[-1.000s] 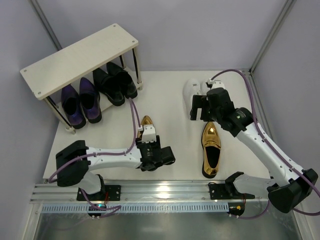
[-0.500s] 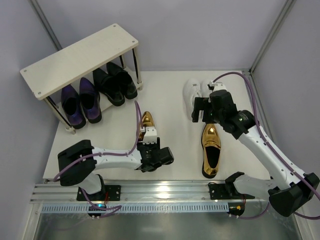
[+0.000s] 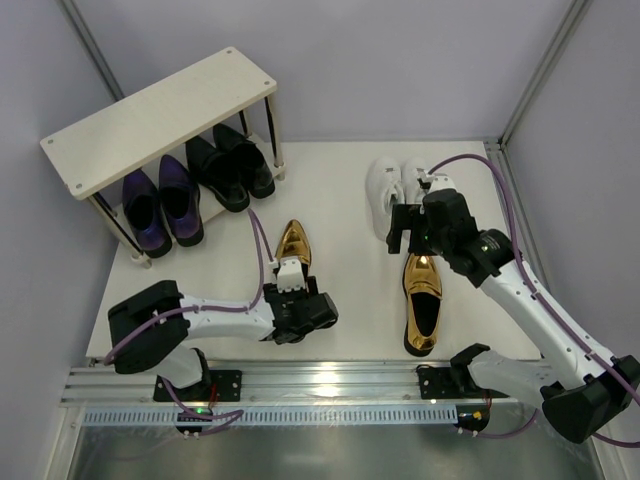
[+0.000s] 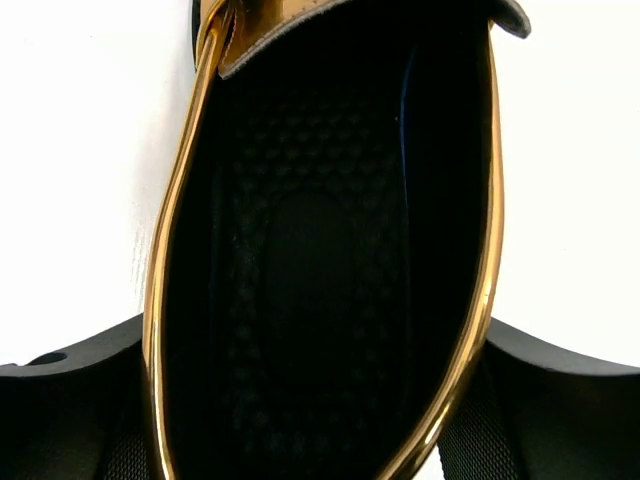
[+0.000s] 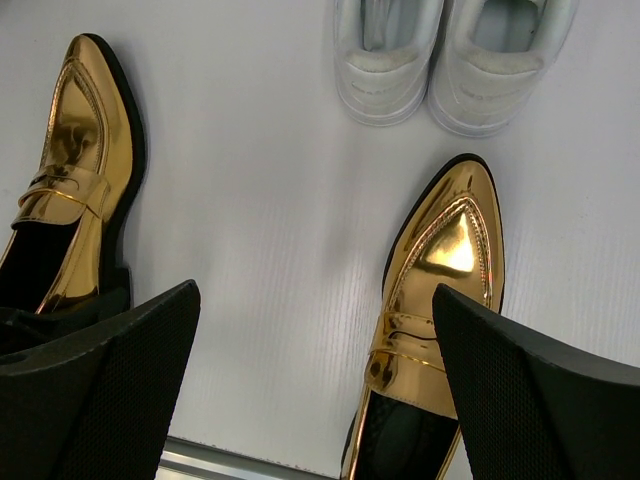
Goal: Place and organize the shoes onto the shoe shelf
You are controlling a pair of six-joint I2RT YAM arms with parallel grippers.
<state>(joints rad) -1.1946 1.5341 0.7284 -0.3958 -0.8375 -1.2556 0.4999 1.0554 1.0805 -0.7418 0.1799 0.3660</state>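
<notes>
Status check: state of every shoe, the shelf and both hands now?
purple shoes: shelf's lower tier.
black shoes: lower tier, beside them.
shoe shelf: upright.
left gold loafer: on table.
right gold loafer: on table, untouched.
white sneakers: on table, paired.
left hand: around left loafer's heel, grip unclear.
right hand: open, empty.

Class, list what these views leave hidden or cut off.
Top view: the shelf's upper board hides the far ends of the purple shoes and black shoes.
Top view: the left gripper covers the heel of the left gold loafer; contact unclear.
Right wrist view: the top edge crops the white sneakers.
</notes>
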